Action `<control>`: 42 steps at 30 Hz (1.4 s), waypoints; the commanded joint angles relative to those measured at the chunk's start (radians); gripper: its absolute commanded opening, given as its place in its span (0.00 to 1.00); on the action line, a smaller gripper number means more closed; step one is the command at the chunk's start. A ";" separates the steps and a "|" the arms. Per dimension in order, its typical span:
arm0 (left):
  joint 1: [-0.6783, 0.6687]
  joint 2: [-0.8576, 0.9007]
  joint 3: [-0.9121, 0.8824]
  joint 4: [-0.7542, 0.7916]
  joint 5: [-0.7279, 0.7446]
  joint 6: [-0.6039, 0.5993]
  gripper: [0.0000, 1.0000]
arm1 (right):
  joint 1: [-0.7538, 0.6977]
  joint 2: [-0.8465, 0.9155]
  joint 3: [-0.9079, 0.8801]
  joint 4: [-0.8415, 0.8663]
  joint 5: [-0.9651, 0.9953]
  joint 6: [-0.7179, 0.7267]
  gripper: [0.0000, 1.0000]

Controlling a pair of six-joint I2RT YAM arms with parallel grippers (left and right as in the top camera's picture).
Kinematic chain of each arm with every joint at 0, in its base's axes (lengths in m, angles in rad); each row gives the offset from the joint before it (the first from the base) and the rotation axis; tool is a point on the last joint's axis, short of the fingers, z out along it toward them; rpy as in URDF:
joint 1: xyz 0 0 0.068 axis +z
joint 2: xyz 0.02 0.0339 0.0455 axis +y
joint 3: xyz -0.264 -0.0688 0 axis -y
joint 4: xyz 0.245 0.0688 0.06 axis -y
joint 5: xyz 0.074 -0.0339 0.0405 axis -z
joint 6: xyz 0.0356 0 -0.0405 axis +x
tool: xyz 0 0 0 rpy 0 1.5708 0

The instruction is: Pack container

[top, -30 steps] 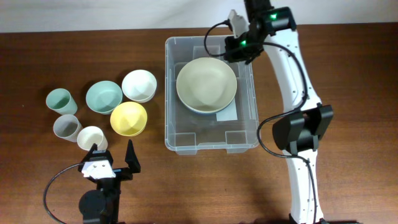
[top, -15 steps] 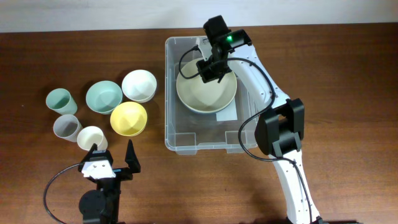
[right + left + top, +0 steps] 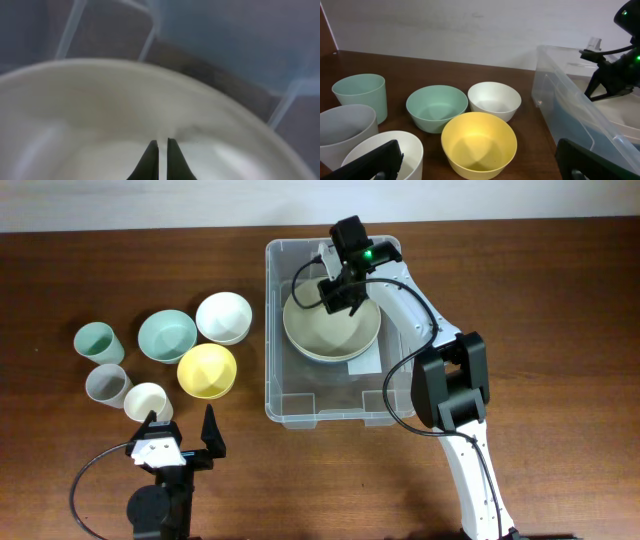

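Note:
The container (image 3: 275, 330) is a large clear tub at the table's middle back. A big pale green bowl (image 3: 325, 338) lies inside it, over a white label. My right gripper (image 3: 338, 298) reaches into the tub, over the bowl's far inner side. In the right wrist view its fingers (image 3: 162, 142) are shut to a thin slit with nothing between them, right at the bowl's inner wall (image 3: 100, 115); the tub wall (image 3: 225, 45) shows behind. My left gripper (image 3: 180, 432) is open and empty at the table's front left; in its wrist view its fingers (image 3: 477, 162) frame the yellow bowl.
Left of the tub stand a yellow bowl (image 3: 207, 371), a white bowl (image 3: 223, 317) and a teal bowl (image 3: 167, 336). Further left are a teal cup (image 3: 96, 341), a grey cup (image 3: 106, 385) and a white cup (image 3: 147, 402).
My right arm swung from the tub's far right corner to over the big bowl inside the tub and settled at its far side. The left arm has not moved.

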 commanded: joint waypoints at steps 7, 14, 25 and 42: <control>-0.004 -0.007 -0.006 0.000 0.008 0.016 1.00 | 0.003 0.004 -0.011 0.050 0.069 0.004 0.04; -0.004 -0.007 -0.006 0.000 0.008 0.016 1.00 | 0.003 -0.028 0.041 0.026 0.011 0.037 0.04; -0.004 -0.007 -0.006 0.000 0.007 0.016 1.00 | 0.003 -0.082 0.404 -0.454 0.014 0.037 0.04; -0.004 -0.007 -0.006 0.000 0.008 0.016 1.00 | 0.094 -0.098 0.377 -0.761 -0.112 0.116 0.04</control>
